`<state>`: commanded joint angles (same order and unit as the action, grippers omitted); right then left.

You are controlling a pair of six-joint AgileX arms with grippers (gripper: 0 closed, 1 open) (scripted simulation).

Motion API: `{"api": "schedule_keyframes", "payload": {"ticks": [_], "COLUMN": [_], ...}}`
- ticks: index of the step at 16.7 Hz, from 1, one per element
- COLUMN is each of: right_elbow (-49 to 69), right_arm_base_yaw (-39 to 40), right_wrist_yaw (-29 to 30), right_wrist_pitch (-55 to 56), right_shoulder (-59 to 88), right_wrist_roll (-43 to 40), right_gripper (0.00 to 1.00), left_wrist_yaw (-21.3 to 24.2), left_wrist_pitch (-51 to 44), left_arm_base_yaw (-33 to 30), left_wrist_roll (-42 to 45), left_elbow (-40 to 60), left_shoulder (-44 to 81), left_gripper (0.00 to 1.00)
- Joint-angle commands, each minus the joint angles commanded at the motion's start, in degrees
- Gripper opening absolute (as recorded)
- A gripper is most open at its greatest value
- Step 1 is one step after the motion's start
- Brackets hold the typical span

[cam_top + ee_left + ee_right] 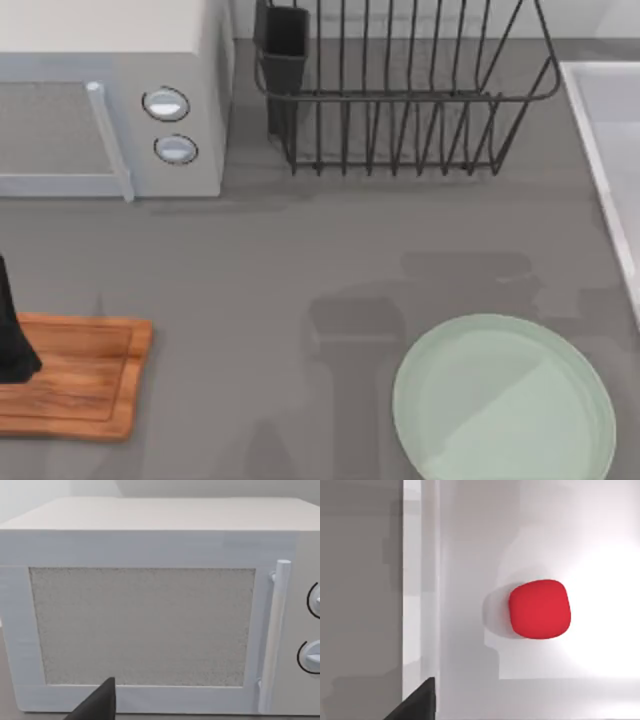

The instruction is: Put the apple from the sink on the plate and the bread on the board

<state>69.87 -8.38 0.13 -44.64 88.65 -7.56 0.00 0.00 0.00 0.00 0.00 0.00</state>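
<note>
Nothing is placed yet: the apple lies in the sink; plate and board are bare. Neither pincer's state can be told.

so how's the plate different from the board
The plate is round and pale green with a shallow raised rim; the board is rectangular brown wood with rounded corners and a groove near its edge. The plate sits at the table's right, the board at its left. A dark part of the left arm overlaps the board's left end, while nothing overlaps the plate. Both lie flat on the grey table, and neither carries any food.
</note>
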Motion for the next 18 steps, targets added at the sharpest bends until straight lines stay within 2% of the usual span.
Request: {"api": "schedule_keyframes", "payload": {"ticks": [5,9,18], "right_elbow": [18.1,27.2,28.6], "right_arm_base_yaw": [-2.1,-3.2,-3.2], "right_wrist_yaw": [0.0,0.0,0.1], "right_wrist_pitch": [-11.6,-17.3,-17.8], "right_shoulder": [22.9,34.3,37.6], "right_wrist_roll": [-2.0,-3.0,-3.2], "right_gripper": [1.00,1.00,1.00], "left_wrist_yaw": [0.0,0.0,0.0], "left_wrist_pitch": [0.0,0.0,0.0], "left_arm_base_yaw": [0.0,0.0,0.0], "left_wrist_roll": [0.0,0.0,0.0], "left_elbow": [0.0,0.0,0.0], "left_shoulder": [0.0,0.0,0.0], "left_gripper": [1.00,1.00,1.00]}}
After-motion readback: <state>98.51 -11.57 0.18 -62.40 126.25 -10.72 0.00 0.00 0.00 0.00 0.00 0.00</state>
